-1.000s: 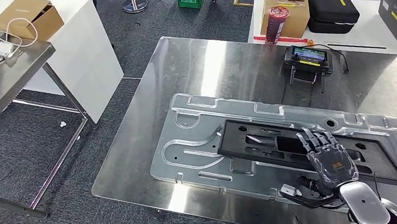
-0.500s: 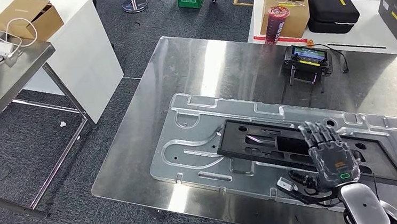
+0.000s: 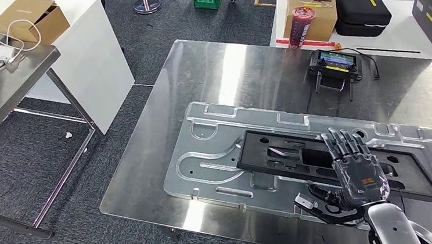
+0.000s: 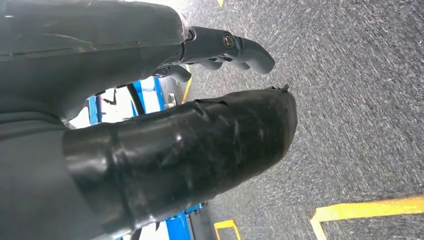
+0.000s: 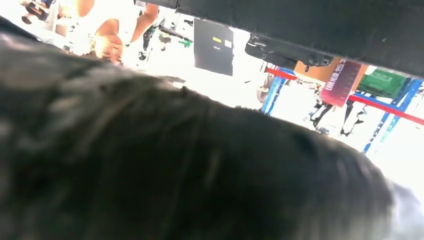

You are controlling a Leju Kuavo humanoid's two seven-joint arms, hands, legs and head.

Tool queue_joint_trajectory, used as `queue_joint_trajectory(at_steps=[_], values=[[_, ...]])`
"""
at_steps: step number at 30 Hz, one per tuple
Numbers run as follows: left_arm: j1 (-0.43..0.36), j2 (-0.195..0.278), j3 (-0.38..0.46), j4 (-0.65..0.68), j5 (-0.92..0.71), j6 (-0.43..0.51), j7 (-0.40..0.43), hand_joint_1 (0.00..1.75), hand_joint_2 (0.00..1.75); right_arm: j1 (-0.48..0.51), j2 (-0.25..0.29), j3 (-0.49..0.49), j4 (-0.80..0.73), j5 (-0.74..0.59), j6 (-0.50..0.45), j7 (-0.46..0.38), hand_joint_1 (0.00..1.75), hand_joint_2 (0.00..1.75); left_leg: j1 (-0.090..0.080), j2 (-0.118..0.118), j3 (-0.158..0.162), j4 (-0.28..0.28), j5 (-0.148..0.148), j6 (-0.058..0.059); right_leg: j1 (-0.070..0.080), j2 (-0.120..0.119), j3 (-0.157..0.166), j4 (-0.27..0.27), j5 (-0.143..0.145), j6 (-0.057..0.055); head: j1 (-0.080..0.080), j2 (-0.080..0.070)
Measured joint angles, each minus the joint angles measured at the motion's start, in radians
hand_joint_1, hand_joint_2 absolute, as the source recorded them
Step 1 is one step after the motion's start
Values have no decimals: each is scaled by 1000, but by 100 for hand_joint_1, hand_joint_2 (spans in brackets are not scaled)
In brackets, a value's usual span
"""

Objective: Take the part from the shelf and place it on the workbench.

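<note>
A long black part [image 3: 286, 154] lies flat on a large silver stamped plate [image 3: 215, 139] on the steel workbench [image 3: 221, 69]. My right hand [image 3: 357, 172] is palm down over the right half of the black part. Its fingers are stretched out and slightly apart, its thumb is spread to the left, and nothing is gripped. I cannot tell whether the palm touches the part. In the left wrist view my left hand [image 4: 200, 100] hangs over grey floor, with thumb and fingers apart and nothing between them.
At the bench's far side stands a handheld controller [image 3: 335, 63]. Behind it, on a white table, are a red cup [image 3: 301, 25], a cardboard box [image 3: 312, 9] and a black case [image 3: 362, 11]. A steel table [image 3: 1, 86] stands at the left.
My right hand moved a little forward over the part, and its thumb spread further left. The black part and the plate have not moved.
</note>
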Motion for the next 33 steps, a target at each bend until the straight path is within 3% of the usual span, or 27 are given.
queue_joint_trajectory(at_steps=[5,9,13,15,17,19,20,21,22,25,27,28,30,31,33], values=[[0,-4,5,0,-8,24,23,0,0,-70,-10,95,-70,0,-65,128,0,0,-4,2,-1,3,-2,3,-4,1,0,-1,1,2,0,0],[2,-11,4,0,-14,64,37,0,0,-191,-27,259,-174,0,-40,144,0,0,-6,2,-2,6,-4,6,-5,1,0,0,1,5,0,0],[6,-16,-5,0,-15,113,41,0,0,-295,-64,426,-271,0,-2,145,0,175,-7,0,-2,8,-2,16,-8,0,4,-4,4,16,0,0],[10,-21,-11,0,-16,129,43,0,0,-296,-95,460,-313,0,-9,146,0,175,-1,1,2,-4,9,26,-7,0,3,2,-6,24,0,0],[14,-26,-16,0,-16,141,47,0,0,-260,-139,456,-364,0,-31,144,0,175,3,4,2,-16,18,34,-8,4,-20,68,-64,30,0,0],[16,-31,-23,0,-16,149,53,0,0,-128,-175,399,-424,0,-80,117,0,175,3,-1,-2,-17,21,38,-10,7,-65,196,-141,35,1,0],[19,-33,-27,0,-16,152,55,0,0,-23,-168,344,-450,0,-121,77,0,175,3,-5,-4,-16,21,38,-10,7,-80,247,-162,36,2,0],[22,-35,-29,0,-16,153,56,0,0,85,-136,267,-468,0,-174,1,0,175,3,-9,-6,-14,21,38,-11,7,-82,265,-162,37,2,0],[26,-38,-31,0,-16,152,57,0,0,178,-84,174,-478,0,-228,-111,0,175,3,-11,-8,-12,22,37,-11,7,-65,243,-145,36,2,0],[28,-42,-38,0,-16,148,58,0,0,343,102,-143,-483,-1,-341,-576,0,175,0,-3,-21,4,22,30,-12,0,36,56,-69,29,0,0],[26,-42,-47,0,-16,146,58,0,0,417,190,-295,-484,-2,-367,-785,0,175,-1,-3,-24,11,25,19,-4,-5,61,4,-53,18,2,0],[27,-42,-50,0,-16,145,58,0,0,450,227,-349,-485,-3,-371,-827,0,175,0,-5,-24,11,28,11,1,-4,58,6,-46,11,3,0],[29,-42,-53,0,-16,143,58,0,0,504,289,-422,-487,-3,-372,-833,0,175,0,-5,-31,15,27,-4,-3,-1,51,-5,-36,-5,4,0],[30,-42,-53,0,-16,142,59,0,0,526,314,-447,-489,-4,-373,-823,0,175,1,-7,-39,31,7,-11,-6,0,43,-9,-26,-13,1,0],[31,-40,-57,0,-16,140,61,0,0,561,357,-487,-489,-4,-376,-819,0,175,6,-12,-67,113,-78,-21,-10,2,24,-13,-7,-25,-3,0]])
